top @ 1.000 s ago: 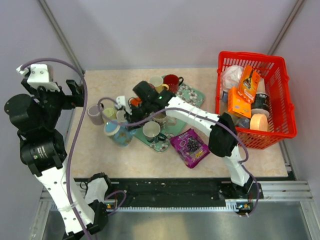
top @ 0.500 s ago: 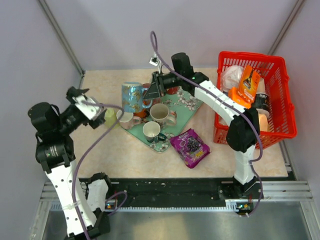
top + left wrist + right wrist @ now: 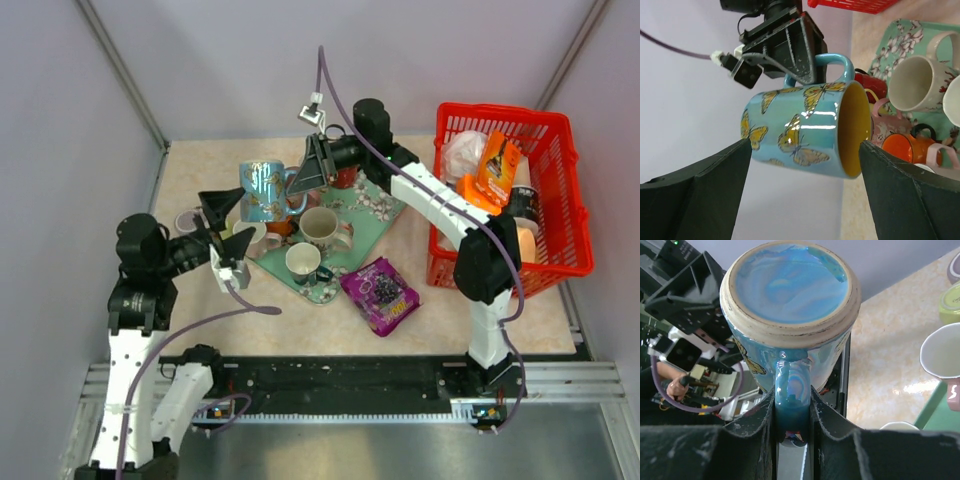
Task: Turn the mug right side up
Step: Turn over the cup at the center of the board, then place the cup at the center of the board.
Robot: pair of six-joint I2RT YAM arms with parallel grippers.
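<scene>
The butterfly mug (image 3: 262, 190) is off the bench, in the air just beyond the left edge of the floral tray (image 3: 388, 196). The right tool (image 3: 791, 412) is clenched on its handle, one finger on each side of the loop. In the right wrist view the mug's blue-glazed base faces the camera. In the left wrist view its yellow mouth points sideways, so it looks to be lying roughly on its side rather than inverted or upright. That camera's own tilt makes the true angle uncertain.

I judge this to be the middle of the turn: lifted and part-rotated, not yet set down.

The left tool (image 3: 227, 225) is released, its jaws spread wide on the side of the mug away from the tray. In its wrist view they bracket the mug body without touching it. The next move calls either for a further wrist roll to bring the mouth up, or for the left tool to close on the body and take over. Then it needs a free spot to land on, since the tray already carries a cream mug (image 3: 322, 228) and others.

The mug hides the bench directly beneath it in the top view, along with parts of the small mugs there. The right fingers hide part of the handle.
</scene>
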